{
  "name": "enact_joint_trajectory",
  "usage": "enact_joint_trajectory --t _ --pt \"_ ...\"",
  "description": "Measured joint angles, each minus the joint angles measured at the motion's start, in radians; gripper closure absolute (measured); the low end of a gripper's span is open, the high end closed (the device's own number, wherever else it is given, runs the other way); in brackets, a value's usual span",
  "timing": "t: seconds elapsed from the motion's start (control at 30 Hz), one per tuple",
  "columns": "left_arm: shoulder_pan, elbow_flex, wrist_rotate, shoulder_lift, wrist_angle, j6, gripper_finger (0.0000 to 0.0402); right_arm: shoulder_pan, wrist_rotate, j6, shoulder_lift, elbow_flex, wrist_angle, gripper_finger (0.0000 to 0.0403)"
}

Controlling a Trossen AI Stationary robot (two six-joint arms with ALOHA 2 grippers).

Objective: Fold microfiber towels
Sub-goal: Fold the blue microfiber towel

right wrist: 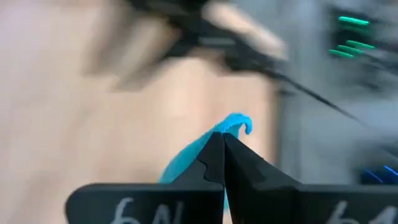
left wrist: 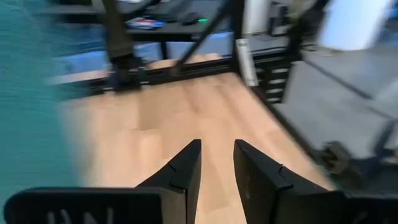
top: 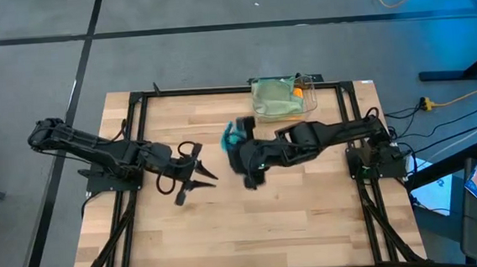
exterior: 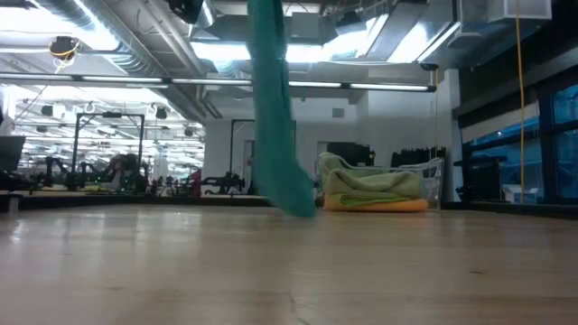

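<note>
Now | right gripper (right wrist: 222,138) jaws clamped on teal towel (exterior: 275,117) | left gripper (left wrist: 217,155) jaws apart | bin (top: 308,102) behind.

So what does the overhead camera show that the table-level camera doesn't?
Only the high view shows both arms: the left gripper open over bare wood, and the right gripper shut on the teal towel. Only the low view shows that towel hanging in a long drape, its lower end near the tabletop, plus the room behind. Both show the clear bin holding green and orange towels.
</note>
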Motion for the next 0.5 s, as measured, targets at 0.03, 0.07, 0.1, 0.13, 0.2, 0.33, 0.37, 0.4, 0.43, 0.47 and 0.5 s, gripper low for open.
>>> enact_joint_trajectory --t 0.03,0.07,0.1,0.13,0.2,0.33,0.37,0.4,0.43,0.47,0.5 --pt "0.000 0.000 -0.038 0.000 0.000 0.003 0.0314 0.000 -0.082 -0.018 0.000 0.000 -0.028 0.0403" --pt "0.001 0.000 -0.075 0.000 0.000 0.007 0.0315 0.000 -0.154 -0.033 0.000 0.000 -0.048 0.0403" --pt "0.001 0.000 -0.112 0.000 0.000 0.020 0.0314 0.001 -0.199 -0.044 0.000 -0.006 -0.055 0.0403" --pt "0.001 0.000 -0.141 0.000 0.000 0.034 0.0314 0.003 -0.223 -0.048 0.000 -0.011 -0.055 0.0403" --pt "0.001 0.000 -0.157 0.006 0.007 0.059 0.0314 0.006 -0.224 -0.048 0.000 -0.013 -0.059 0.0403" --pt "0.001 0.001 -0.103 0.016 0.066 0.067 0.0314 0.007 -0.223 -0.047 0.000 -0.013 -0.056 0.0403" --pt "0.001 0.001 -0.093 0.021 0.080 0.067 0.0314 0.007 -0.223 -0.047 0.000 -0.013 -0.056 0.0403" --pt "0.000 0.001 -0.091 0.026 0.089 0.067 0.0314 0.007 -0.222 -0.047 0.000 -0.013 -0.052 0.0403" --pt "0.000 0.001 -0.090 0.032 0.100 0.066 0.0314 0.007 -0.222 -0.047 0.000 -0.013 -0.046 0.0403" --pt "0.001 0.001 -0.090 0.039 0.115 0.066 0.0314 0.007 -0.221 -0.047 0.000 -0.013 -0.037 0.0403" --pt "0.001 0.001 -0.090 0.045 0.124 0.066 0.0314 0.007 -0.220 -0.047 0.000 -0.013 -0.025 0.0403"
